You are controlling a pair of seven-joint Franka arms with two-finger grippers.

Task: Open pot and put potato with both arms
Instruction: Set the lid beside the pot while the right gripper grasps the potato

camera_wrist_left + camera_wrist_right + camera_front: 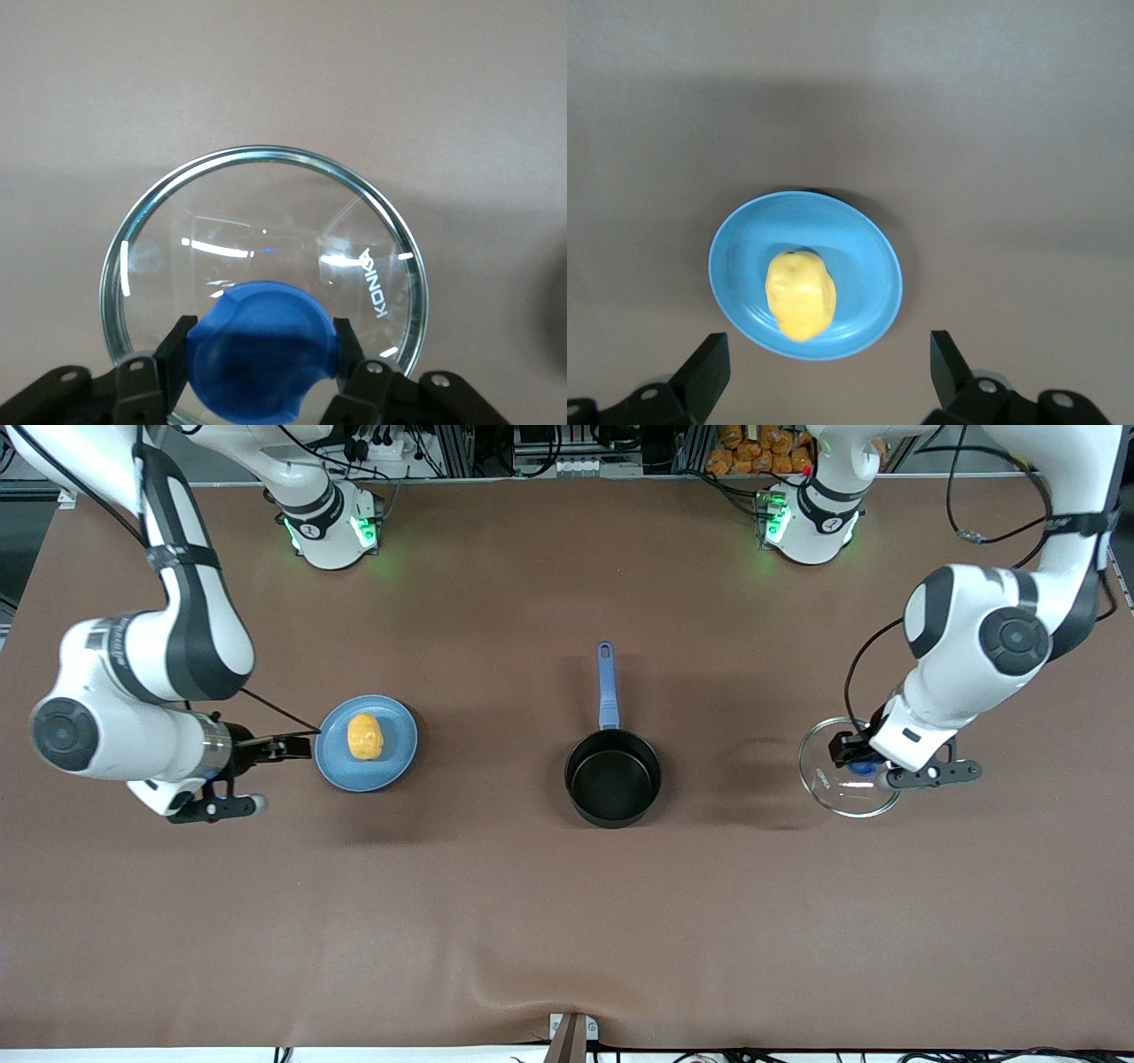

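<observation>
At table centre:
Pot: the black pot [613, 778] stands uncovered on the brown table [496, 921], its blue handle [607, 686] pointing toward the robots' bases.
Lid: the clear glass lid [842, 786] is well apart from the pot, toward the left arm's end of the table; it hangs well above the cloth.
Knob: the blue knob [264, 350] sits between the two black fingers [177, 354] of the left gripper.
Left gripper: the left gripper [858, 764] is clamped on the lid's knob, directly over the lid.
Potato: the yellow-orange potato [364, 737] lies in the middle of the plate.
Plate: the light-blue plate [397, 757] sits toward the right arm's end of the table, well apart from the pot.
Right gripper: the right gripper [275, 747] hangs just beside the plate's rim, its fingers [707, 372] spread wide and holding nothing.
</observation>
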